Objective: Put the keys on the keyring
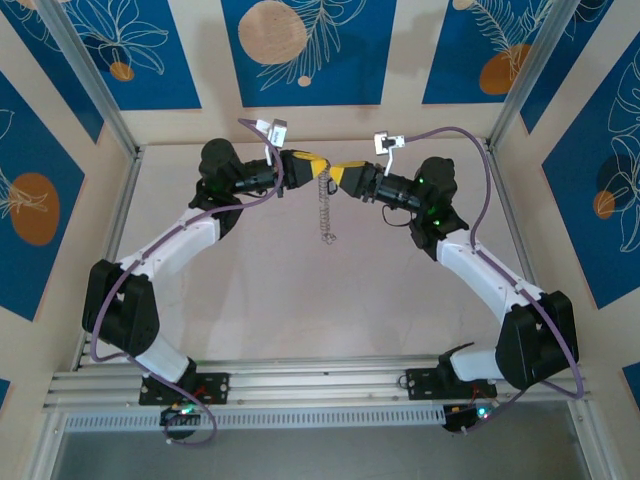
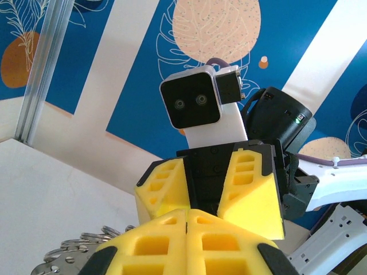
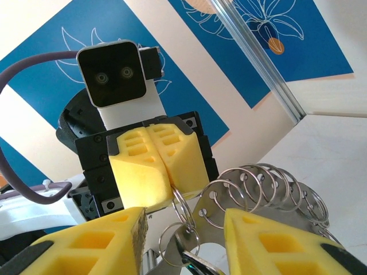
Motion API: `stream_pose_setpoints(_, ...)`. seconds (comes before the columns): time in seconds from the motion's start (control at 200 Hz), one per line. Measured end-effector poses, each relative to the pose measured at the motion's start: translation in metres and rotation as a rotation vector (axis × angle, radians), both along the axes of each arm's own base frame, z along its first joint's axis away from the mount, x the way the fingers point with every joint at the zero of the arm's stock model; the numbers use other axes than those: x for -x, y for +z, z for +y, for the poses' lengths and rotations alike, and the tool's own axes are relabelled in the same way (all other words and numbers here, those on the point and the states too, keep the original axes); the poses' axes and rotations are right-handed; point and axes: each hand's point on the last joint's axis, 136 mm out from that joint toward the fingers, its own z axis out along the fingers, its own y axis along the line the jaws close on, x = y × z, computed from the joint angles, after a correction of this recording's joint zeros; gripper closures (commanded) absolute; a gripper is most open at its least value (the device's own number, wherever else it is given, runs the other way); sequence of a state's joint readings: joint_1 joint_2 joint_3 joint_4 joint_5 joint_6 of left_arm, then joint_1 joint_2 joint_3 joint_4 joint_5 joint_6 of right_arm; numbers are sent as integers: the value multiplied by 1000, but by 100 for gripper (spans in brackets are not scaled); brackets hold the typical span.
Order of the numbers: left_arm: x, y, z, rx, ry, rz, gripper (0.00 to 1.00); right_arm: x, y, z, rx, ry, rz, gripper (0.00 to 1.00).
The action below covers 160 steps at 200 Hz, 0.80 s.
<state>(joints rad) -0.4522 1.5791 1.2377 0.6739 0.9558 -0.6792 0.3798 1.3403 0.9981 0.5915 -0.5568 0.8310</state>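
Top view: two grippers meet tip to tip, the left gripper (image 1: 314,164) and the right gripper (image 1: 339,176). One keyring (image 1: 325,208) hangs from their meeting point and trails toward the bases. The table (image 1: 260,300) lies open on both sides of it, with the edge rails (image 1: 112,225) well apart.

Left wrist view: the left gripper (image 2: 188,216) has its fingers pressed together. The right gripper (image 2: 204,207) faces it with its fingers spread. Keyring (image 2: 77,252) coils sit just beside the left finger.

Right wrist view: the right gripper (image 3: 184,222) is spread wide, touching nothing. The keyring (image 3: 269,186) lies between its fingers, and the left gripper (image 3: 161,195) pinches one small end ring. One small dark piece (image 3: 192,264) hangs at the frame's edge, too cut off to identify.
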Motion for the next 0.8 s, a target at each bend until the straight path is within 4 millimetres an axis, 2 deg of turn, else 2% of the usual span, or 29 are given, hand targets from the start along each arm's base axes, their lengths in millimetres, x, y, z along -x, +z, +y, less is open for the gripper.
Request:
stream_pose_setpoints(0.14,1,0,-1,0,-3,0,100,-1,-4,5,2,11,8,69)
stream_pose_setpoints(0.26,0,0,-1,1,1,2,100,-3,-10,7,6,16,29,81)
stream_pose_setpoints(0.44,0,0,-1,1,5,3,100,-2,-8,9,4,20,16,100)
stream_pose_setpoints(0.72,-2,0,-1,3,12,7,100,-1,-7,9,10,28,6,100)
stream_pose_setpoints(0.8,-2,0,-1,3,12,7,83,-1,-6,9,17,32,4,100)
